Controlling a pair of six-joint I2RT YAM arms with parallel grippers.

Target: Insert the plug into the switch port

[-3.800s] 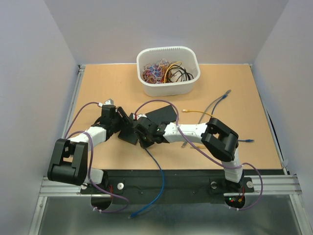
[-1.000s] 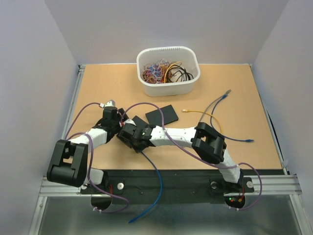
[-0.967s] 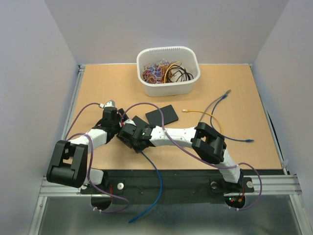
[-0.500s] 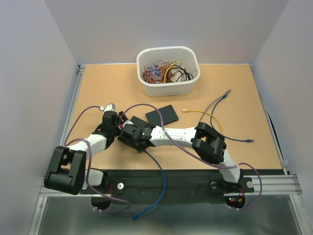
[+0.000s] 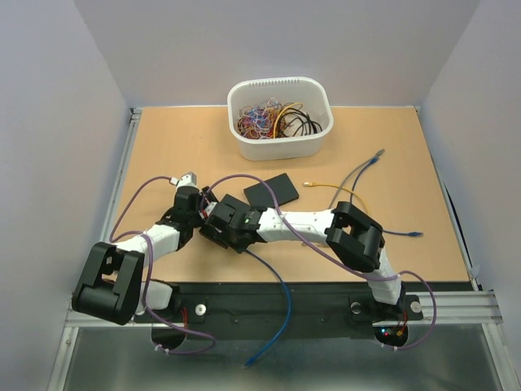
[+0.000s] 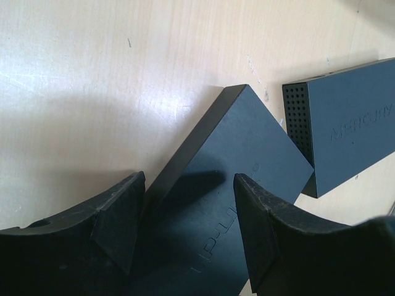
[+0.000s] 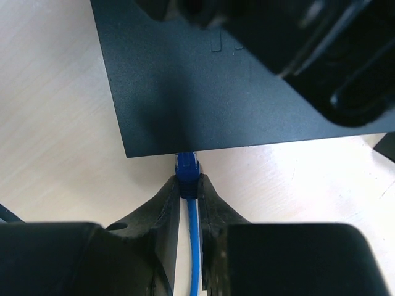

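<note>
A black switch point(image 6: 241, 160) lies flat on the table, and a corner of it shows between the two wrists in the top view point(image 5: 231, 201). My left gripper point(image 6: 188, 209) point(image 5: 202, 208) is closed on the switch's left end, its fingers point(image 6: 120, 213) straddling the top face. My right gripper point(image 7: 188, 188) point(image 5: 225, 226) is shut on the blue plug point(image 7: 187, 168). The plug's tip meets the switch's front edge point(image 7: 185, 151); the port itself is hidden under that edge. The blue cable point(image 5: 279, 287) trails back off the table's near edge.
A second black switch point(image 5: 270, 191) point(image 6: 352, 123) lies just beyond the first. A white basket point(image 5: 279, 145) of tangled cables stands at the back. Loose yellow point(image 5: 330, 189) and blue-grey point(image 5: 365, 166) cables lie on the right of the table point(image 5: 163, 147).
The left gripper has moved a little to the right. The right wrist has turned, and the blue cable's loose end has swung right.
</note>
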